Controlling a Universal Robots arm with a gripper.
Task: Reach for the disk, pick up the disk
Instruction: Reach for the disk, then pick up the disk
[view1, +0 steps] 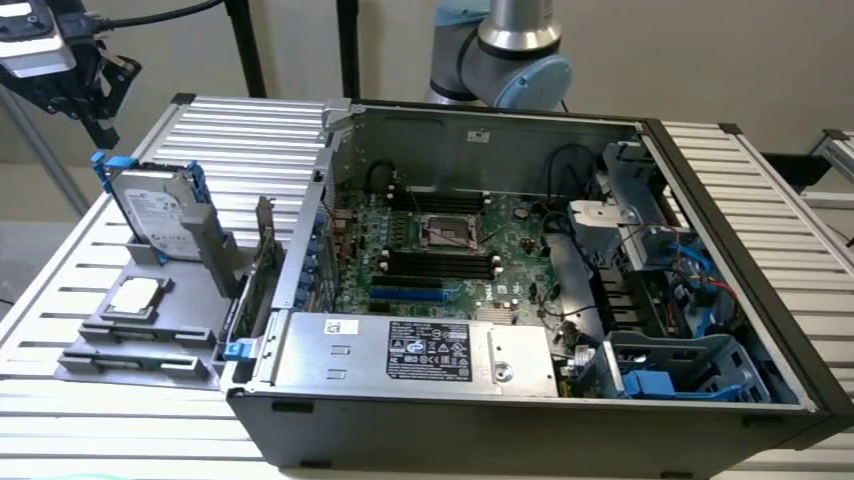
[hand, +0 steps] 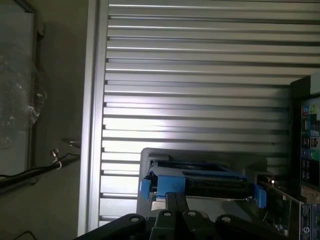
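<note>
Where a slatted silver aluminium table (view1: 774, 190) stretches out before a plain pale wall, one large black computer tower case (view1: 534, 420) lies open on its side, its green motherboard exposed. Just beside it, towards the exterior view's left, sits one grey slotted plastic holder (view1: 147, 345). One grey robot arm (view1: 514, 50) rises behind the case. Its black gripper (view1: 102, 128) hangs point-down over the holder's far end with its fingers pressed together on nothing. Just beneath those tips, one flat silver-grey disk (view1: 150, 215) with a white label and blue plastic edge rails stands upright in the holder. One small square silver chip (view1: 134, 297) lies flat on the holder, nearer its front.
</note>
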